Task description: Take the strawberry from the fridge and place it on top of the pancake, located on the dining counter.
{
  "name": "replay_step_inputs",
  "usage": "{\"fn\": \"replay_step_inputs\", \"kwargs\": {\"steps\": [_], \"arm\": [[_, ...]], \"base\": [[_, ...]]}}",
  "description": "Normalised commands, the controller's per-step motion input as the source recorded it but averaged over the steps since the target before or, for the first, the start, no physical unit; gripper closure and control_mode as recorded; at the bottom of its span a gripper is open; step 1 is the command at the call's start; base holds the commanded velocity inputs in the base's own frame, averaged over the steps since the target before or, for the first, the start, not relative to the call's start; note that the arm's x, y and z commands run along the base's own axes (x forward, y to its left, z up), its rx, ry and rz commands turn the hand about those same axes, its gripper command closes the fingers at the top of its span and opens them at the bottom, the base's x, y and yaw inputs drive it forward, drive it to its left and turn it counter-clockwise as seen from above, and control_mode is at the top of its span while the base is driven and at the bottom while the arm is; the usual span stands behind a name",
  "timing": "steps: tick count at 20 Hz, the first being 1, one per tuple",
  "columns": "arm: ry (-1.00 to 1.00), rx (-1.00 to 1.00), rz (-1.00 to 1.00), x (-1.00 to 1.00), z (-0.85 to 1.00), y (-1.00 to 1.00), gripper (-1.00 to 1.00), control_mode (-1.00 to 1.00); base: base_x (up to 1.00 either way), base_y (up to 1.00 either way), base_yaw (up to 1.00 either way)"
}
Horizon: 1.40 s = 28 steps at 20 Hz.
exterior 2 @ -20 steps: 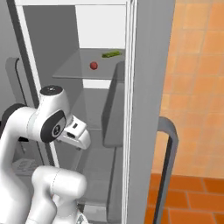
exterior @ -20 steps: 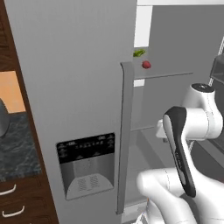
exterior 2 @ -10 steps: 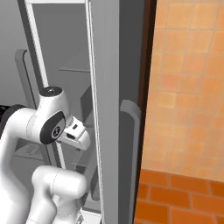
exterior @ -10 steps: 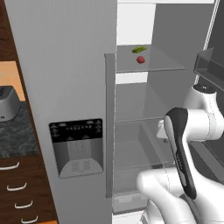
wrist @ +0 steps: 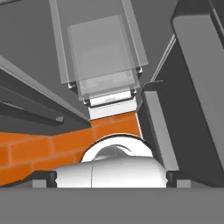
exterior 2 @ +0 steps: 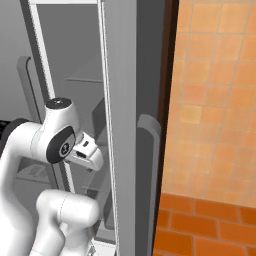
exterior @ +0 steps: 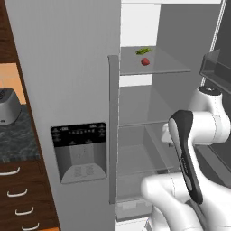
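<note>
The grey fridge (exterior: 67, 67) stands in front of me with its right side open. On an upper glass shelf (exterior: 167, 67) inside it lies the tiny dark-red strawberry (exterior: 145, 62). My gripper (exterior 2: 95, 161) hangs low by the open compartment, well below the berry and pointing down. In the hand view, the gripper (wrist: 111, 176) is open, its dark fingertips (wrist: 43, 177) far apart and nothing held. The pancake and the dining counter are out of view.
A small green leafy item (exterior: 143, 51) lies just behind the berry. The open right door (exterior 2: 125, 100) with its handle (exterior 2: 150, 150) stands edge-on close to my right. A clear fridge drawer (wrist: 103, 57) is below. The black counter (exterior: 18, 140) with drawers is at left.
The whole picture has shifted, mostly in the first half second, so the camera moved: the open door now hides the shelf in the right base view. The arm keeps its pose; the strawberry stays put.
</note>
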Motion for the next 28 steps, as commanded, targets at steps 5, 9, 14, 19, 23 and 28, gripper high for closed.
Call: {"fn": "replay_step_inputs", "kwargs": {"steps": [5, 9, 14, 19, 23, 28], "arm": [[-0.03, -0.01, 0.00, 0.31, 0.16, 0.02, -1.00, -1.00], [-0.16, -0.11, 0.04, 0.75, 0.49, 0.27, -1.00, -1.00], [-0.20, -0.01, 0.22, 0.78, 0.52, 0.12, -1.00, -1.00], [-0.39, 0.01, 0.20, 0.82, 0.42, -0.02, -1.00, -1.00], [-0.26, -0.01, 0.07, 0.22, 0.91, 0.00, -1.00, -1.00], [0.00, -0.05, -0.01, 0.25, 0.92, 0.00, -1.00, -1.00]], "base": [[0.13, 0.00, 0.00], [0.00, 0.00, 0.00], [0.00, 0.00, 0.00], [0.00, 0.00, 0.00], [0.00, 0.00, 0.00], [0.00, 0.00, 0.00]]}}
